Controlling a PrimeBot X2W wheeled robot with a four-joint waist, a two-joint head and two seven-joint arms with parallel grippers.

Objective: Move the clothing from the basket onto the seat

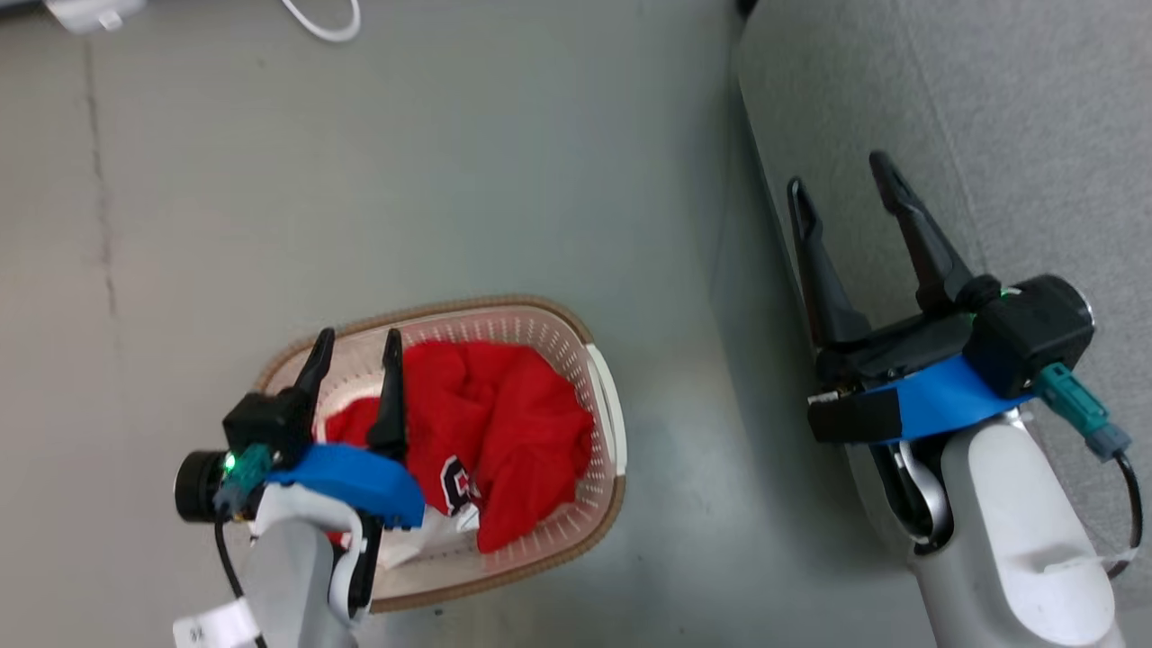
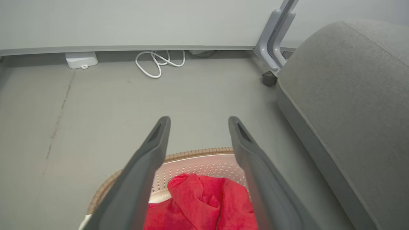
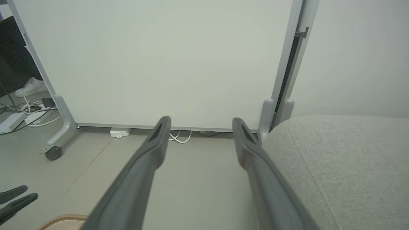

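Clothing (image 1: 504,414) in basket (image 1: 468,304) under left hand (image 1: 358,335) (spread wide, empty), right hand (image 1: 836,171) likewise.

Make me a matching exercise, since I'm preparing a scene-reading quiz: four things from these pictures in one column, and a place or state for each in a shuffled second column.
1. clothing
2. basket
3. left gripper
4. right gripper

A. open, at the edge of the seat
B. on the floor, to the left of the seat
C. open, over the basket
D. bunched inside the basket

Pairs: 1-D, 2-B, 3-C, 4-A
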